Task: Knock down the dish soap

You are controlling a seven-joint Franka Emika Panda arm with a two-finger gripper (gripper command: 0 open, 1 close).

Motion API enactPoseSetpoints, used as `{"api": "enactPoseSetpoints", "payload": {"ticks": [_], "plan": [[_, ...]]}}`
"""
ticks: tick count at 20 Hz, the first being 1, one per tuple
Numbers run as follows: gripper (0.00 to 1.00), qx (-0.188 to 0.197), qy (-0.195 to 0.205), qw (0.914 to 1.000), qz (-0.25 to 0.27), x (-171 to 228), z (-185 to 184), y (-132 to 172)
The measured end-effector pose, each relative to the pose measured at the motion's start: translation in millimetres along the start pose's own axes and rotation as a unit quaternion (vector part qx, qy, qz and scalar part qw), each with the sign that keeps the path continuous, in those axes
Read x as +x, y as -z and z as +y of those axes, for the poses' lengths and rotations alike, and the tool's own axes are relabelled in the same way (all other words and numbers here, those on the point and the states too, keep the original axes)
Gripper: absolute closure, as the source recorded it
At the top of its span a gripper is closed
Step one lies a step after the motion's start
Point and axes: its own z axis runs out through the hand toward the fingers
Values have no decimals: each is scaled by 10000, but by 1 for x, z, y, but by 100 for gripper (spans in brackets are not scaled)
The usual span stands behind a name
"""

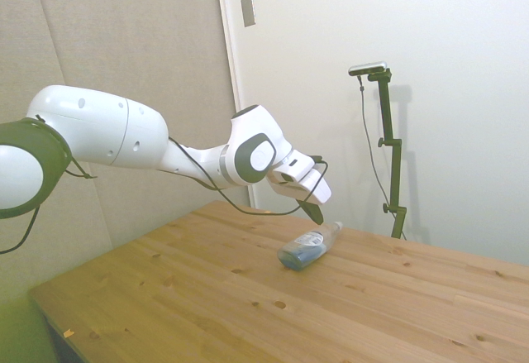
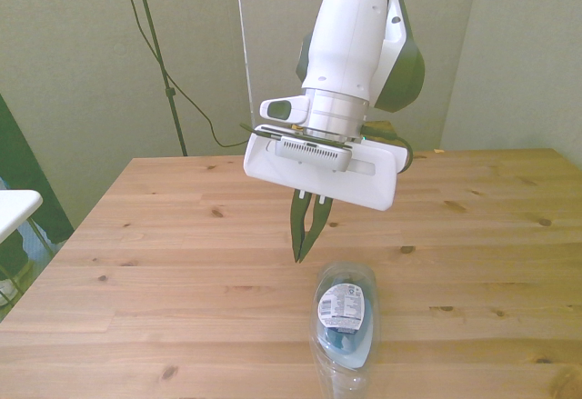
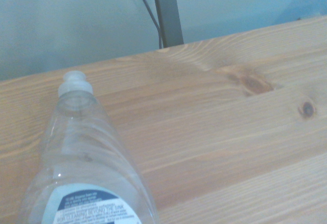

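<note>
Since the slim clear plastic dish soap bottle (image 2: 344, 326) with its pale label and blue liquid already lies flat on the pale wooden plank table (image 2: 164, 272), you have no toppling left to do, as far as these views let me judge. In the front view it sits at the lower middle of the frame, its long axis running from the fat base up-frame to the neck, which is cut off at the bottom edge. In the side view it lies at the frame's centre with its white cap (image 1: 336, 225) pointing right.

Your white arm's two-finger gripper (image 2: 304, 235) hangs just above and up-frame of the base, clear of it, its dark fingers drawn nearly together and holding nothing. Any coming move is simply away from the bottle.
</note>
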Motion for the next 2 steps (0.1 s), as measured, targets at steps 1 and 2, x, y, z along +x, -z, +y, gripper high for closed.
{"api": "enactPoseSetpoints", "payload": {"ticks": [1,2], "plan": [[100,9,-16,10000,-2,1,-1,-2],[100,27,-48,10000,-16,2,-3,-3]]}}
